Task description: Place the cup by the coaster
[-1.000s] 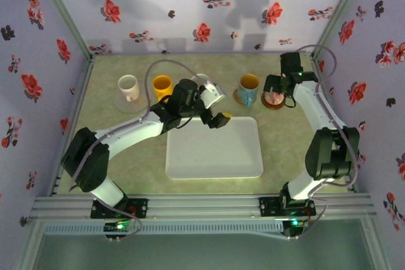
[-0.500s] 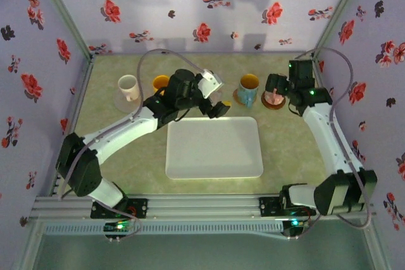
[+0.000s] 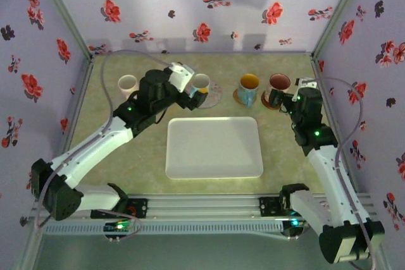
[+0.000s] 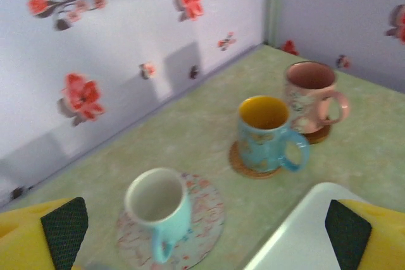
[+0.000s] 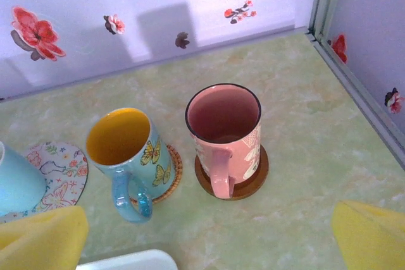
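Note:
A pale blue cup (image 4: 158, 210) stands upright on the left part of a floral coaster (image 4: 202, 216), its handle toward the camera. My left gripper (image 4: 205, 245) is open well above and back from it, one yellow finger on each side and nothing between them. From above, that cup (image 3: 200, 82) sits right at the left gripper (image 3: 192, 95). A pink cup (image 5: 224, 128) stands on a round brown coaster (image 5: 256, 175). My right gripper (image 5: 205, 245) is open and drawn back from it, also seen beside the pink cup (image 3: 278, 83) as the right gripper (image 3: 276, 98).
A blue butterfly cup (image 5: 123, 150) with a yellow inside sits on a wicker coaster (image 5: 172, 169) between the two. A white cup (image 3: 128, 85) stands at the far left. A white tray (image 3: 214, 147) lies mid-table. Flowered walls close in the back and sides.
The left gripper carried the pale blue cup back, set it on the floral coaster and opened. The right gripper moved up from the pink cup.

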